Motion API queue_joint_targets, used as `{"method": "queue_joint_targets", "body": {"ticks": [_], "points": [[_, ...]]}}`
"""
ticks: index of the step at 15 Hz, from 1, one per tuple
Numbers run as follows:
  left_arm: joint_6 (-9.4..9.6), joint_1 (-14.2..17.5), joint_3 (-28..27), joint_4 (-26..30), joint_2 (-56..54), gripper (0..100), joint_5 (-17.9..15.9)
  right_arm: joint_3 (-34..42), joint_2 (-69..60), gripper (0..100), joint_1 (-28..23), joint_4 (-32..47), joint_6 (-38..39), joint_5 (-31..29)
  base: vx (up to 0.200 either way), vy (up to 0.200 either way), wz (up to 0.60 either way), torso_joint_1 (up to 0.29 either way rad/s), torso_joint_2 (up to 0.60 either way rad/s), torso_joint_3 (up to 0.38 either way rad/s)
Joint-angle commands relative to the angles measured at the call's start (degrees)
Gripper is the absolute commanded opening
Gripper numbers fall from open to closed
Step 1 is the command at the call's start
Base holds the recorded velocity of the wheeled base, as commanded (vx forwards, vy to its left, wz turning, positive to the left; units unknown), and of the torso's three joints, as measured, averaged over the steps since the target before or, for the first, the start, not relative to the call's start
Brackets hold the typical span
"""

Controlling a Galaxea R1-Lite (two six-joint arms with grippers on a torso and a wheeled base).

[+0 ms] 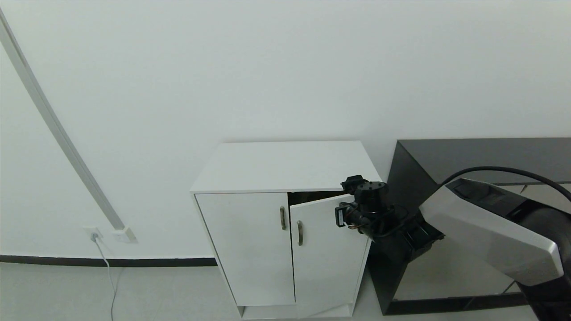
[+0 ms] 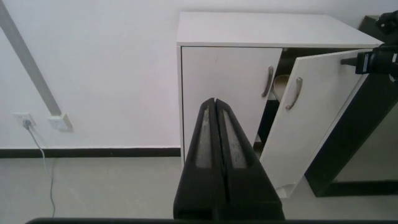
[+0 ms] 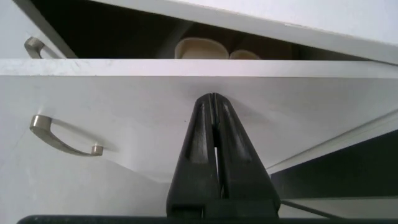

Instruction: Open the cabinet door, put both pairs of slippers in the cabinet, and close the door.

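Right tool (image 3: 214, 104) closed at the ajar cabinet door (image 1: 328, 249).
Nothing is gripped; the left tool (image 2: 215, 106) is likewise closed, empty.

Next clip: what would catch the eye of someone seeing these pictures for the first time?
The white two-door cabinet against the white wall stands out, its right-hand door ajar. The right gripper, shut, points at that door's outer face near its top edge, apparently touching it. Pale cream slippers show in the dark gap inside, and the left gripper, shut, hangs well back from the cabinet front.
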Motion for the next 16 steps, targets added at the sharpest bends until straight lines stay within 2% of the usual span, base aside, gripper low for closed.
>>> {"method": "queue_joint_targets", "body": {"ticks": [1,16], "points": [[-0.01,0.0,0.0,0.0,0.0,0,0.0,-1.8,0.9,0,-0.2,0.3,-0.1,-0.1,0.0,0.0,0.0,0.0,0.0,0.0],[-0.01,0.0,0.0,0.0,0.0,0,0.0,-11.2,2.5,0,-0.4,7.5,-0.4,-0.4,0.0,0.0,0.0,0.0,0.0,0.0]]}}
